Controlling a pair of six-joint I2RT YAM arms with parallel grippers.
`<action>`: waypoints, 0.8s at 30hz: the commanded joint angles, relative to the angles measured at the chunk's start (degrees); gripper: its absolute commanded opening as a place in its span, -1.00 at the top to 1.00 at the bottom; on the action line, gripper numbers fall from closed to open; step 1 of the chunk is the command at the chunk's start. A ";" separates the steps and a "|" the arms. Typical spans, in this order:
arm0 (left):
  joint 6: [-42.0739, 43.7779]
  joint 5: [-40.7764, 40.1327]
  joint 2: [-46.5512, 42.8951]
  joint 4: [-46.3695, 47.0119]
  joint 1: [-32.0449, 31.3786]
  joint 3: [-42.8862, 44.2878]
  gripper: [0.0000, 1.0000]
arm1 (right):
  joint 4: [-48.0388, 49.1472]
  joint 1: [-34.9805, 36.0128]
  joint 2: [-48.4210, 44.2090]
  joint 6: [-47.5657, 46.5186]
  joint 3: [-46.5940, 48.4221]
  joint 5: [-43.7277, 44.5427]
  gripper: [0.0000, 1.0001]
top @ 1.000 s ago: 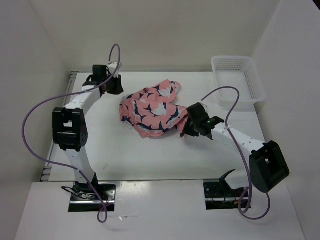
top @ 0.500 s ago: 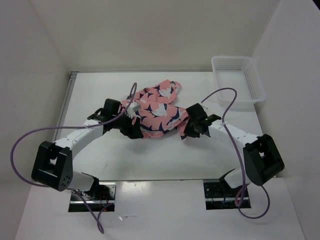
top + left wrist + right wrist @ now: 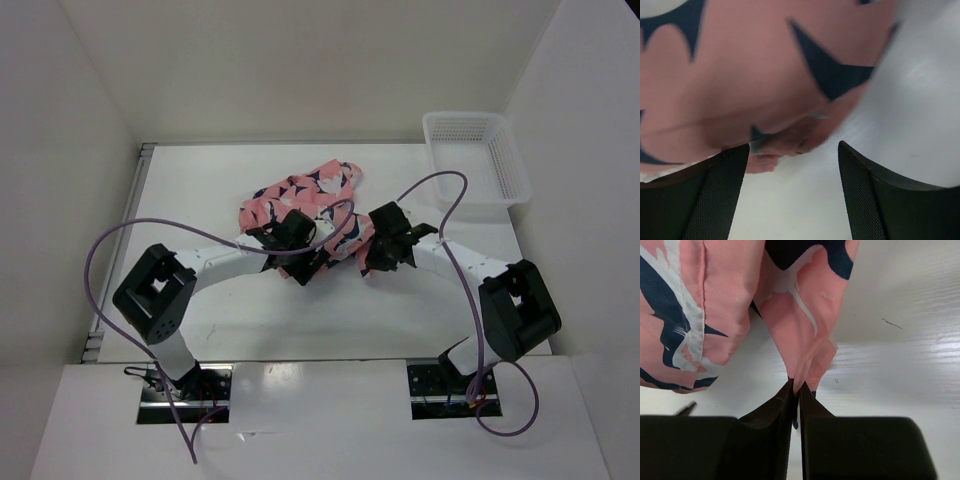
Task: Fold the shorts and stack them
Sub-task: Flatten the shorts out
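Task stands at an early stage. The salmon-pink cloth shorts, printed with navy and white bird shapes, lie crumpled at mid-table; no fold is made and nothing is stacked. Flattening, folding and placing all remain.

The left gripper is spread at the garment's near edge, holding nothing. Only its wrist view shows bare white table between the fingers. The right gripper is pressed together on a cloth edge, confirmed by its wrist view alone. Whether that edge is lifted cannot be told.

Only the overhead view shows the white plastic mesh basket, far right.
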 commanded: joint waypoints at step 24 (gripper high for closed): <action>0.19 -19.45 -7.55 0.26 4.30 -3.86 1.00 | -1.26 -5.70 -7.45 -1.52 0.82 4.14 1.00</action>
